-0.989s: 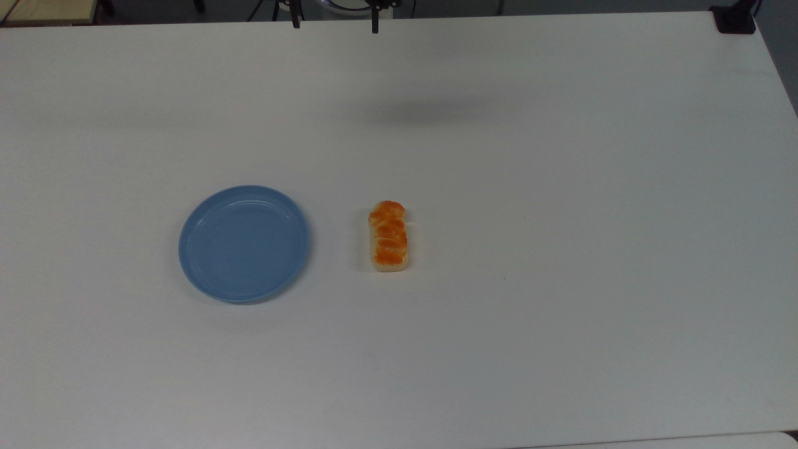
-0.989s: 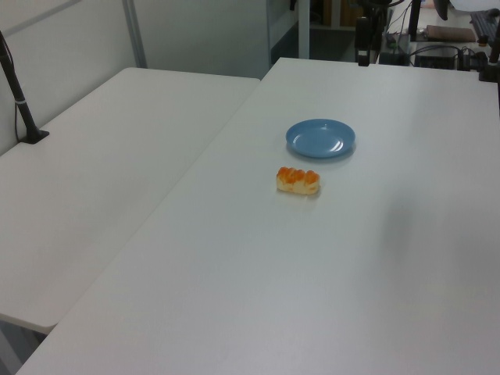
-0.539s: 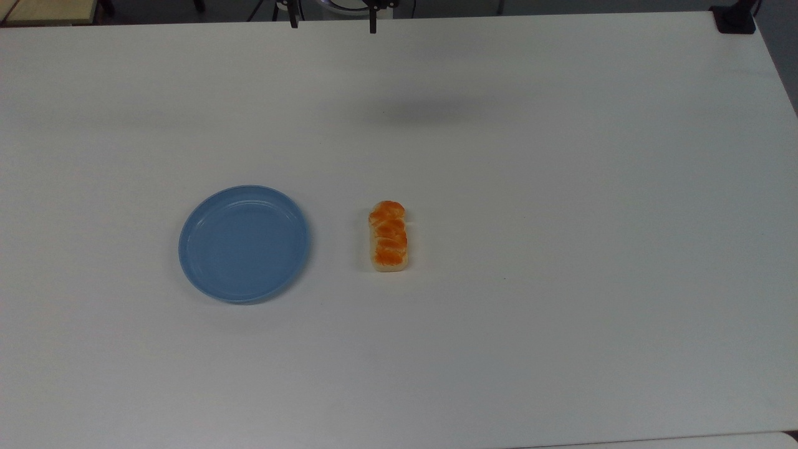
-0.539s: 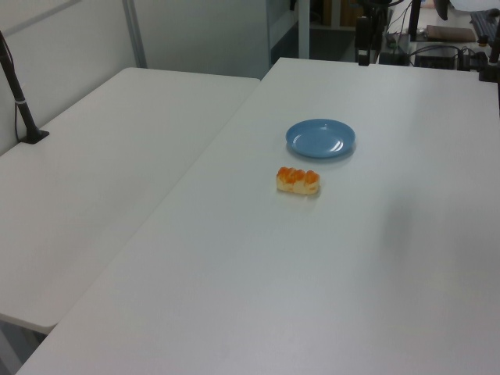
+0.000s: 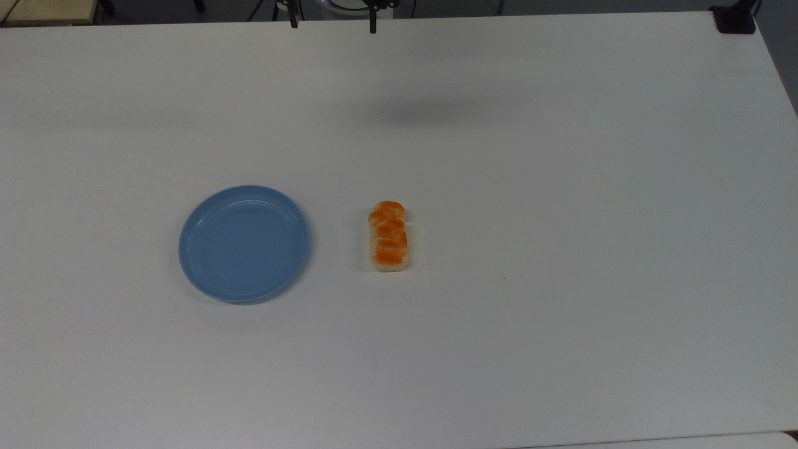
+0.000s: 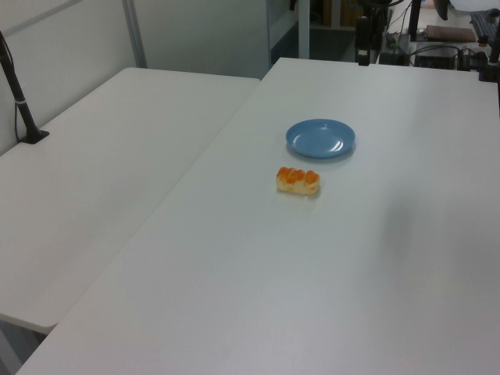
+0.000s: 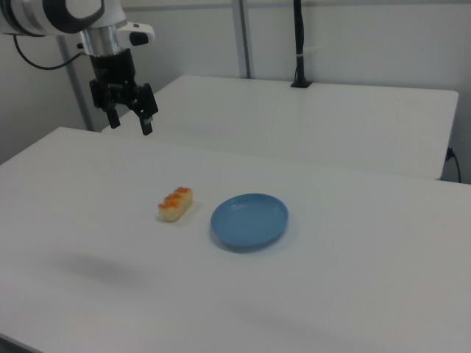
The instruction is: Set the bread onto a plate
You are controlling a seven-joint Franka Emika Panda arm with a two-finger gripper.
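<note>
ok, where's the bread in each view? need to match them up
Top view: the bread lies near the middle, to the right of the plate, long axis running up-down.
Left view: the bread is just below the plate, right of centre.
Right view: the bread is left of the plate, well below the claw.
Shared landmark: the plate, beside the bread, not touching it.

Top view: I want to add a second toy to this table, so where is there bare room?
The white table is bare nearly everywhere: all of the top view's right beyond the small orange-topped toy loaf, the near strip, and the far half. The gap between the loaf and the round light-blue plastic plate is the tightest spot.
</note>
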